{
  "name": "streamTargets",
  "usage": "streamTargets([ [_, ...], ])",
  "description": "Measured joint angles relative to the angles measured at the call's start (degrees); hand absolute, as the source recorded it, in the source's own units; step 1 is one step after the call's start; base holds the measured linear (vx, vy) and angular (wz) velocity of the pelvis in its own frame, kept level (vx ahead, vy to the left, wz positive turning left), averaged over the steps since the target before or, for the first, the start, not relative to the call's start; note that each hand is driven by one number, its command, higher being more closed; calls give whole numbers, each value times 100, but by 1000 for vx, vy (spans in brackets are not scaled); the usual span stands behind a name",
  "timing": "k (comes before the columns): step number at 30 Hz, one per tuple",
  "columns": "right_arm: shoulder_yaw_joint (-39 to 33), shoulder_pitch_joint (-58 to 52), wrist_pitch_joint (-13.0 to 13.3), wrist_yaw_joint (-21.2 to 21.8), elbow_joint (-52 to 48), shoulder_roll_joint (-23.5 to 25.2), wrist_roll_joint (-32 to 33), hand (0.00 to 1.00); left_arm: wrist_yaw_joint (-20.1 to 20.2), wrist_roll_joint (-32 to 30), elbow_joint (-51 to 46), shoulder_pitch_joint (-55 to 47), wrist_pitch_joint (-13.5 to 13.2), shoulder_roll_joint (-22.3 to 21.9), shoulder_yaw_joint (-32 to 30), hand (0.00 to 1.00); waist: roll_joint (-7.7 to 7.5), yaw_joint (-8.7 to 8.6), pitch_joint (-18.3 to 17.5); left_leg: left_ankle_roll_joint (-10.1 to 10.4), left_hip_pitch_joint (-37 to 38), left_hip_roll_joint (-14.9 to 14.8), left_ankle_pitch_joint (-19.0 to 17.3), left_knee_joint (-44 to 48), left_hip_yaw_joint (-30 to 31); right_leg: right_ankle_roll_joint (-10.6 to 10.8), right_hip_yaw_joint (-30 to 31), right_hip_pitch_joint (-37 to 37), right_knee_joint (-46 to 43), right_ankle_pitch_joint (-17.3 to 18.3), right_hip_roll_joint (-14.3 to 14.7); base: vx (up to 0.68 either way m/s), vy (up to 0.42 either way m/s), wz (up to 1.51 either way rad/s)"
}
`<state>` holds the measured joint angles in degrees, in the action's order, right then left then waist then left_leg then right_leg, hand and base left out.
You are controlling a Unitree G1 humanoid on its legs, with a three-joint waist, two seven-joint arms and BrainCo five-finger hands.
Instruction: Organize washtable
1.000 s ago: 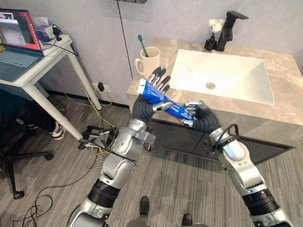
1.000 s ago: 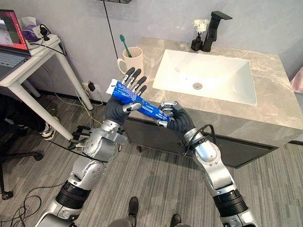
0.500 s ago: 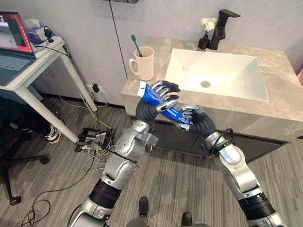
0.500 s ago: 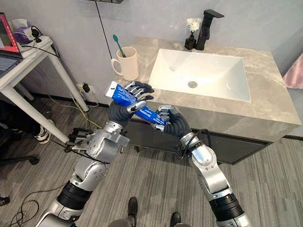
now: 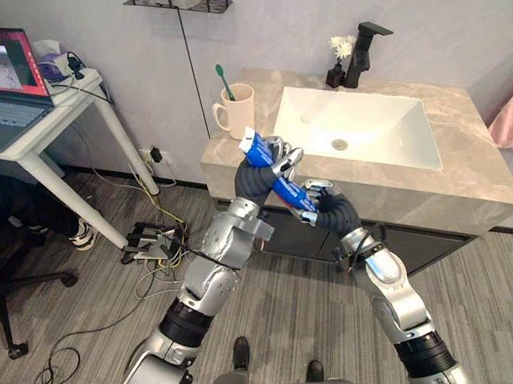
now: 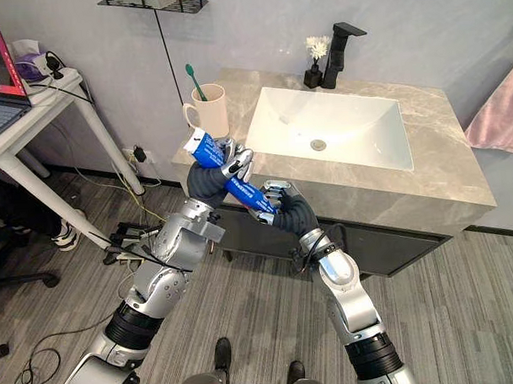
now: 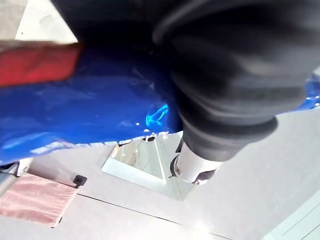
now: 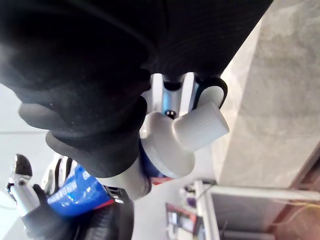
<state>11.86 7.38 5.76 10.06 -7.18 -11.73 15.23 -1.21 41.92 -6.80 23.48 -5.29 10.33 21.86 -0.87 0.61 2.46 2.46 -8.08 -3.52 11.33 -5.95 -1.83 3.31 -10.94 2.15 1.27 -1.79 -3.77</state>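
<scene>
As the left hand [image 5: 270, 160] is curled round the crimped upper end of the toothpaste tube [image 5: 283, 188] and the right hand [image 5: 323, 205] is closed round its capped lower end, a hand-to-hand transfer is judged to be the step in hand. Both forearms are raised with the wrists bent inward, and the tube is held slanting in the air just before the washtable [image 5: 479, 171] edge. One hand's release is called for next, probably followed by carriage toward the cup [image 5: 241, 110] with the toothbrush [image 5: 222, 78].

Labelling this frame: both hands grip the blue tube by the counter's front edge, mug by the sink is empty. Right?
Not quite. The mug holds a green toothbrush, seen in the left eye view. Left hand and right hand do both grip the blue tube by the counter's front edge.
</scene>
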Motion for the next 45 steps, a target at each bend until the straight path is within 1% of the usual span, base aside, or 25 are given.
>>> streamTargets([
  [2,-35,6,0,-1,47,16,11,0,-11,-48,80,80,-1,6,-53,100,1,-10,-40,0,15,2,0,0,-8,-12,11,-5,-1,-15,-2,-1,-10,-5],
  [4,-114,5,-1,9,124,14,166,0,-24,-117,87,132,-4,33,-289,100,1,-64,-41,0,43,-4,-1,0,-16,-16,18,-26,0,-13,0,-4,-4,-2],
  [5,-193,-24,-13,19,154,12,352,0,-32,-185,134,234,-12,88,-465,100,1,-85,-41,7,52,-11,-7,0,-18,-34,17,-36,3,2,0,0,0,0],
  [8,-286,-65,-22,24,150,9,717,0,-58,-278,425,717,-44,377,-755,100,1,-138,-42,13,55,-38,-40,-1,-46,-34,21,-38,24,3,3,-24,-6,-1],
  [10,-296,-217,-22,25,128,18,932,0,-152,-479,759,1279,-72,586,-883,100,2,-149,-46,5,55,-45,-53,-1,-64,-48,36,-31,53,-7,9,0,0,0],
  [11,-295,-286,-22,25,126,24,979,0,-165,-539,852,1413,-90,629,-897,100,1,-149,-50,2,55,-45,-55,-1,-67,-50,40,-26,59,-8,9,0,0,0],
  [14,-311,-689,-42,23,119,132,1179,0,-176,-685,1418,2065,-165,994,-902,100,3,-155,-89,-11,45,-45,-67,0,-143,-66,107,2,83,-20,8,32,-13,-11],
  [16,-301,-1097,-42,25,97,209,1248,0,-222,-783,2044,2596,-166,1379,-897,100,-1,-207,-134,-6,15,-71,-82,0,-146,-56,172,7,117,-49,-4,77,-38,-13],
  [17,-301,-1209,-43,24,92,214,1248,0,-231,-784,2186,2723,-165,1493,-897,100,-1,-217,-134,-7,0,-67,-82,1,-144,-54,171,13,130,-53,-6,66,-28,-4],
  [18,-300,-1425,-52,30,92,229,1248,0,-259,-781,2424,2941,-166,1757,-896,100,-1,-285,-134,-10,-21,-61,-82,1,-146,-53,175,21,160,-64,-11,59,-11,-5],
  [19,-298,-1651,-54,36,83,235,1249,0,-256,-781,2657,3159,-161,2001,-882,100,-6,-305,-135,-12,-25,-57,-83,1,-172,-40,195,20,197,-81,-16,61,-10,-7],
  [20,-287,-1764,-55,38,80,235,1248,0,-255,-781,2769,3279,-158,2134,-867,100,-5,-308,-135,-16,-30,-57,-92,1,-183,-39,201,26,202,-85,-18,79,-14,-8],
  [21,-243,-1993,-63,71,80,241,1239,0,-245,-777,2994,3545,-158,2424,-820,100,-5,-309,-135,-12,-41,-58,-107,2,-192,-27,211,43,201,-119,-17,53,-10,-4],
  [22,-220,-2096,-65,107,80,245,1239,0,-248,-776,3105,3691,-159,2561,-791,100,-6,-304,-135,-13,-55,-57,-109,2,-192,-24,211,57,200,-118,-14,67,-12,-1],
  [23,-142,-2255,-76,171,80,263,1236,0,-247,-758,3271,3990,-163,2867,-710,100,-6,-304,-135,-24,-107,-53,-100,3,-189,-23,208,113,198,-118,-5,51,-8,1],
  [25,43,-2441,-105,292,83,314,1192,0,-248,-666,3431,4380,-219,3289,-622,100,-8,-307,-133,-24,-160,-49,-100,4,-179,-25,194,157,197,-120,2,74,-10,4],
  [28,287,-2561,-128,438,105,413,1111,0,-256,-663,3464,4635,-345,3582,-610,100,-15,-306,-128,-16,-207,-44,-105,5,-159,-25,177,189,197,-110,-1,38,-7,4],
  [30,333,-2629,-135,520,124,449,1111,0,-246,-665,3466,4694,-419,3696,-550,100,-26,-301,-120,-16,-240,-44,-106,4,-141,-24,168,218,194,-108,-2,0,-1,2],
  [33,386,-2705,-134,541,124,447,1082,0,-200,-668,3627,4910,-428,3832,-324,100,-63,-300,-83,11,-314,-49,-127,4,-126,-46,166,306,171,-78,-3,-28,1,1],
  [37,416,-2771,-133,544,126,446,987,0,-170,-653,3812,5451,-524,4034,-165,100,-65,-324,205,13,-470,-45,-124,4,-122,-55,161,500,67,-73,-37,-33,9,1],
  [38,451,-2797,-133,543,126,448,979,0,-171,-648,3815,5489,-535,4048,-164,100,-62,-328,207,13,-509,-40,-124,4,-123,-53,161,539,61,-74,-43,0,0,0],
  [40,491,-2816,-134,535,139,452,881,0,-188,-539,3957,5782,-554,4070,-123,100,-70,-332,329,6,-594,-27,-112,6,-119,-26,158,639,22,-87,-56,38,25,2],
  [45,498,-2734,-133,525,181,457,805,0,-290,-286,4016,5912,-650,4076,-122,100,-65,-351,492,-26,-653,-13,-89,39,-123,7,173,726,-9,-75,-63,72,8,-2],
])
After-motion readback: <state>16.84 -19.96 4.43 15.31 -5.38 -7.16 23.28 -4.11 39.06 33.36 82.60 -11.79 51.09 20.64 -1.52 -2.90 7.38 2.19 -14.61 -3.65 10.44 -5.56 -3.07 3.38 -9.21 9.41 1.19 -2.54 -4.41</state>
